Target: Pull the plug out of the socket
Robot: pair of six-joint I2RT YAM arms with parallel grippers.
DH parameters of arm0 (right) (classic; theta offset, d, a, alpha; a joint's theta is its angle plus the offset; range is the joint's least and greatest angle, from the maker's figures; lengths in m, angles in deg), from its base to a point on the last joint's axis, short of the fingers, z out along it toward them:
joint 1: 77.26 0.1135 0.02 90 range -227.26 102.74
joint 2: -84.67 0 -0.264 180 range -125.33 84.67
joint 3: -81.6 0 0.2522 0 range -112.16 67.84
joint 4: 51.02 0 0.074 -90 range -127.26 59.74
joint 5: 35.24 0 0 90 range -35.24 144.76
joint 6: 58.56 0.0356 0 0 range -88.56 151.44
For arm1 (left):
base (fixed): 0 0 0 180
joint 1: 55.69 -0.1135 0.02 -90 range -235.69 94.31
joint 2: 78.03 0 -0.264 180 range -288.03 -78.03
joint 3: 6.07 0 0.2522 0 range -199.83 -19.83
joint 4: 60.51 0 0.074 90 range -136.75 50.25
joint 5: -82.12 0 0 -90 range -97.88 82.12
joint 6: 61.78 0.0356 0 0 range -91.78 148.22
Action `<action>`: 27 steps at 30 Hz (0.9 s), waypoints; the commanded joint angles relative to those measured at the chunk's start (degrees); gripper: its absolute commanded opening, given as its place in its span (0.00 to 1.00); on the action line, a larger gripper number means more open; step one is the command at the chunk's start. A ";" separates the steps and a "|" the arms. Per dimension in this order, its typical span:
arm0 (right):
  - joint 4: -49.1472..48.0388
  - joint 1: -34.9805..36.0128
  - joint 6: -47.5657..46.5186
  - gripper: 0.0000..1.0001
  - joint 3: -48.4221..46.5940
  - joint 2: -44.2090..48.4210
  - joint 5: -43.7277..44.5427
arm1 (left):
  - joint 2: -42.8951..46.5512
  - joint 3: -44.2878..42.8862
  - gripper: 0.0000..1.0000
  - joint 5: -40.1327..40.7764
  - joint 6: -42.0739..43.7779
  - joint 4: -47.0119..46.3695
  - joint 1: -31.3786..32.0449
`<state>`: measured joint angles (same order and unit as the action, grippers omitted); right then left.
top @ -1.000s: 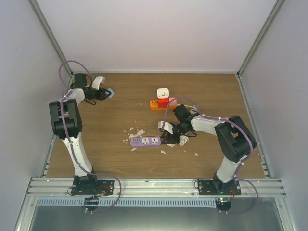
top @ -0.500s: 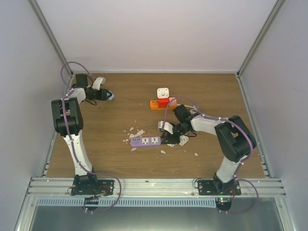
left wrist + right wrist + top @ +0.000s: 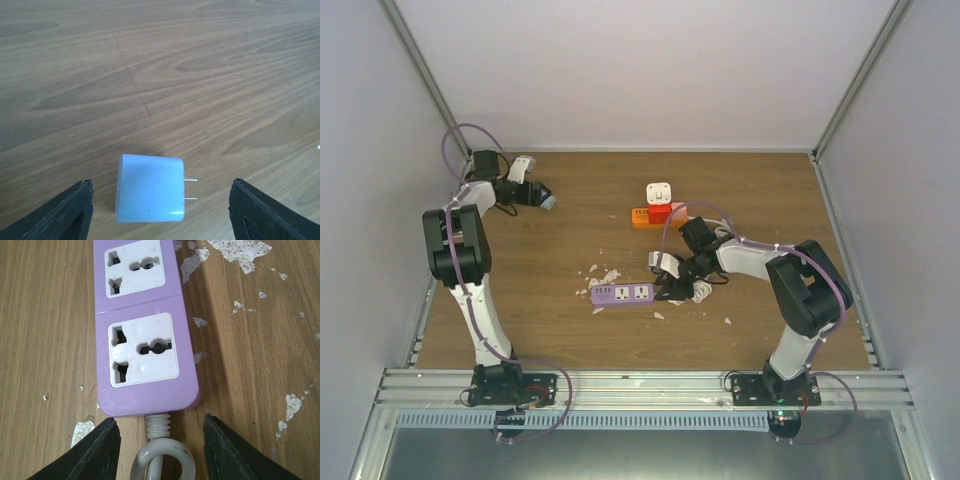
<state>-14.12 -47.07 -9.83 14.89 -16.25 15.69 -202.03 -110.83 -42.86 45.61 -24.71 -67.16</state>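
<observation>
The white plug (image 3: 659, 192) sits on the red end of the short orange socket (image 3: 643, 216) at the back middle of the table; neither shows in the wrist views. My left gripper (image 3: 544, 197) is far from it at the back left. Its jaws are open, and in the left wrist view the left gripper (image 3: 161, 200) has a light-blue two-pin cube (image 3: 150, 187) lying loose on the wood between them. My right gripper (image 3: 672, 287) hovers at the right end of the purple power strip (image 3: 622, 293), open.
In the right wrist view the right gripper (image 3: 159, 445) straddles the white looped cord (image 3: 161, 460) leaving the purple strip (image 3: 142, 325), touching neither. White flakes (image 3: 603, 273) lie scattered around that strip. Enclosure walls stand close at the left, back and right.
My left jaws have spread wide and let go of the light-blue cube, which now rests on the table. My right jaws have opened a little. The plug and socket have not moved.
</observation>
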 commanded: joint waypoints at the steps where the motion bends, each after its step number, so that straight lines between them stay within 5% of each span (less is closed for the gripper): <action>1: -0.66 0.23 0.25 0.49 -1.11 1.66 -0.68 | 7.76 2.54 0.76 0.33 1.82 -2.15 -0.58; 15: -0.87 3.27 -0.65 0.79 -1.98 4.50 3.48 | 26.45 15.67 0.99 -3.79 8.09 0.45 -0.14; 19: -0.77 5.78 -1.46 0.99 -3.19 4.02 6.01 | 31.72 19.34 0.99 -5.20 8.33 0.96 0.11; 27: -0.22 9.80 -2.31 0.98 -7.67 0.54 10.24 | 37.90 24.42 0.99 -7.14 8.37 1.58 2.08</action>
<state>-14.54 -39.05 -10.93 10.13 -13.41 23.01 -166.74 -88.23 -47.89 53.19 -22.94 -66.52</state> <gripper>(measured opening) 0.990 0.990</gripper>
